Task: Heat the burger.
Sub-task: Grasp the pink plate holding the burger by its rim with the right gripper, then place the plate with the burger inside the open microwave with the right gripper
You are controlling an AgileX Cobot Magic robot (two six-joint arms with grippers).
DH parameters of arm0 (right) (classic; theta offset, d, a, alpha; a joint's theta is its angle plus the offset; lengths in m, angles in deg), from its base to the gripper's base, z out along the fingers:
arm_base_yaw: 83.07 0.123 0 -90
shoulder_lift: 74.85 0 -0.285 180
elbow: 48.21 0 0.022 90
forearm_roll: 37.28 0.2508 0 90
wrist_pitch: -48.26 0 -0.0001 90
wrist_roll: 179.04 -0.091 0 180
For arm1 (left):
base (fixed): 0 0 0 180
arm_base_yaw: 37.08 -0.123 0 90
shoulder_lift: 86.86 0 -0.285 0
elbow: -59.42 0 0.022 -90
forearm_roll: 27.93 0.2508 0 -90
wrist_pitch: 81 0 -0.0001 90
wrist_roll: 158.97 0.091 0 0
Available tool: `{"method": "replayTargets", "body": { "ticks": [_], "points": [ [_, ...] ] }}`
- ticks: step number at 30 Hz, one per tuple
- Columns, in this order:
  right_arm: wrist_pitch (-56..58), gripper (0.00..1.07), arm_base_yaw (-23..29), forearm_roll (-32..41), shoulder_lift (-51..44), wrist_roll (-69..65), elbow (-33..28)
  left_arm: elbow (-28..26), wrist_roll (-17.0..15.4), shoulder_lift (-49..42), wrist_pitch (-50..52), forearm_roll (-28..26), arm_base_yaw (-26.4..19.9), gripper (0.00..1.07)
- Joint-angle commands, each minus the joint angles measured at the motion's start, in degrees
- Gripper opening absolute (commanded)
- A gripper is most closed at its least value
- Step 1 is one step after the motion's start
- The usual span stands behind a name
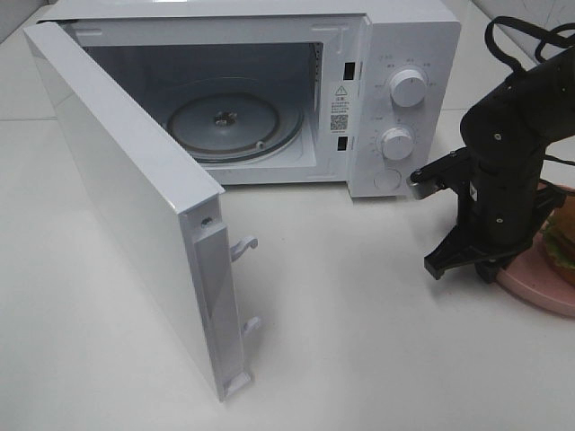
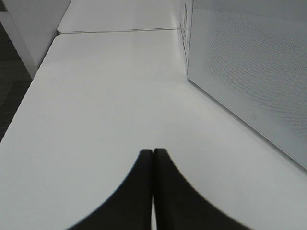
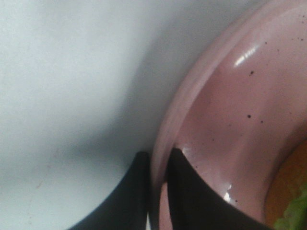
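The burger (image 1: 564, 235) sits on a pink speckled plate (image 1: 539, 292) at the table's right edge, mostly hidden behind my right arm. My right gripper (image 1: 490, 265) is at the plate's near-left rim. In the right wrist view the gripper (image 3: 158, 155) is shut on the plate's rim (image 3: 177, 105), one finger outside and one inside; the bun and lettuce (image 3: 292, 191) show at the corner. My left gripper (image 2: 153, 151) is shut with nothing in it, above bare table beside the microwave's open door. It does not show in the high view.
The white microwave (image 1: 409, 90) stands at the back with its door (image 1: 135, 206) swung wide open toward the front left. Its glass turntable (image 1: 235, 124) holds nothing. The white table (image 1: 359, 341) lies between the door and the plate.
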State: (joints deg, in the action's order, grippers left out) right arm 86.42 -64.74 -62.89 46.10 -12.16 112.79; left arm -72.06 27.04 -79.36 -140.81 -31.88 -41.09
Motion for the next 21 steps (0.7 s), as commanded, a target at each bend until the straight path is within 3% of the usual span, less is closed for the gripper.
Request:
{"method": "replayTargets", "body": {
  "ticks": [1, 15, 21],
  "points": [
    [-0.23, 0.00, -0.34, 1.09, 0.92, -0.06, -0.29, 0.17, -0.06, -1.15, 0.52, -0.57, 0.29, 0.00],
    [0.06, 0.00, 0.80, 0.97, -3.38, 0.23, -1.78, 0.17, -0.06, -1.15, 0.52, -0.57, 0.29, 0.00],
    [-0.57, 0.00, 4.53, -1.20, -7.39, 0.46, -5.79, 0.17, -0.06, -1.15, 0.52, -0.57, 0.29, 0.00]
  ]
}}
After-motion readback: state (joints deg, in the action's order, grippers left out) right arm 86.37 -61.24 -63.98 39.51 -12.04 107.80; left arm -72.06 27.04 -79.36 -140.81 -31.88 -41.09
